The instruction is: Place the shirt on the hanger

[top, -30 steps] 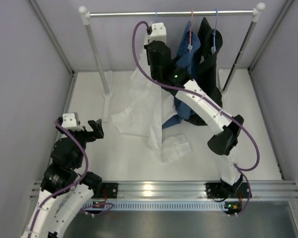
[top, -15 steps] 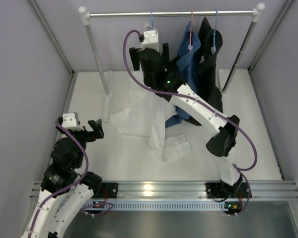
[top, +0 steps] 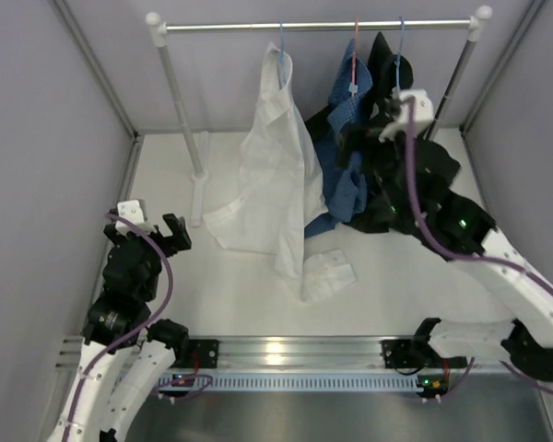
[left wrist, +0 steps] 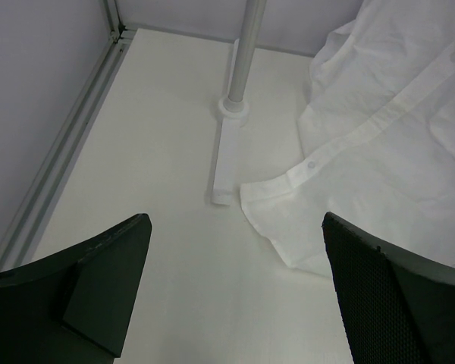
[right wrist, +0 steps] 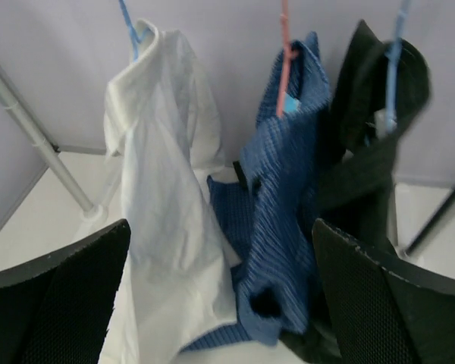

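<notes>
White surface (top: 258, 304) below rail (top: 332, 25): shirt (top: 276, 157) hangs on light-blue hanger (top: 281, 39), hem pooled. L pincer (left wrist: 235, 243), R pincer (right wrist: 220, 243) wide open, empty. Risk: lopsided drape, dragging hem could pull it off.

I read the shirt (top: 276, 157) as plain white and the hanger (right wrist: 126, 14) as pale blue. The checked shirt (right wrist: 284, 152) shows a fine blue grid, and the red hanger (right wrist: 285, 30) looks pinkish. I see the garment (right wrist: 368, 114) black, the darker blue hanger (right wrist: 396, 38) mid blue, the rail (top: 323, 26) silver, the table (top: 240, 295) off-white, and the left gripper (left wrist: 235, 296) and right gripper (right wrist: 220, 296) black.
</notes>
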You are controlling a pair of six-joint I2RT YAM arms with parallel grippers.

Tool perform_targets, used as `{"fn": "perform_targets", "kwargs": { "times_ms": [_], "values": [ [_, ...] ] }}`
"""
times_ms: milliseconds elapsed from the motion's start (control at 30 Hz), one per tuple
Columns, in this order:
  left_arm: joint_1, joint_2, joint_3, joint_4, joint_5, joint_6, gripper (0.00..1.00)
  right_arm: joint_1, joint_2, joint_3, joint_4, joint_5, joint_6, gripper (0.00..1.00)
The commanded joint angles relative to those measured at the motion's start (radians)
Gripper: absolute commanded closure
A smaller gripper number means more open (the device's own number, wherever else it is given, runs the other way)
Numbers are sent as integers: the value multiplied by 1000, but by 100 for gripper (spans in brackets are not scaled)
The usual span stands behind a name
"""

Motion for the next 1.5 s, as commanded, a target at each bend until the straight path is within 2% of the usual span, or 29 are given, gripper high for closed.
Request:
{"fn": "perform_targets", "kwargs": {
  "times_ms": [0, 133, 200, 333, 400, 500, 633, 800, 1067, 1467],
  "values": [
    [10, 65, 53, -20, -12, -55, 2, 3, -233, -222, 35, 10, 27, 0],
    [10, 126, 66, -140, 68, -77, 2, -2, -453, -525, -43, 142, 69, 1],
    [9, 105, 40, -142, 82, -90, 2, -3, -566, -608, -101, 175, 96, 1],
    [10, 66, 16, -139, -25, -103, 2, -3, -706, -794, -117, 237, 106, 0],
    [10, 56, -6, -107, -24, -97, 2, -3, -750, -860, -115, 284, 106, 1],
    [12, 62, -22, -79, 49, -75, 2, -3, -769, -853, -152, 315, 184, 0],
    [12, 82, -22, -79, 62, -74, 2, -3, -766, -814, -256, 335, 247, 1],
    [12, 31, -33, -79, 80, -78, 2, -3, -769, -762, -394, 320, 286, 1],
    [12, 31, -34, -76, 102, -75, 2, -2, -850, -804, -408, 312, 272, 1],
    [12, 28, -36, -70, 140, -69, 2, -3, -827, -808, -408, 288, 258, 1]
  ]
}}
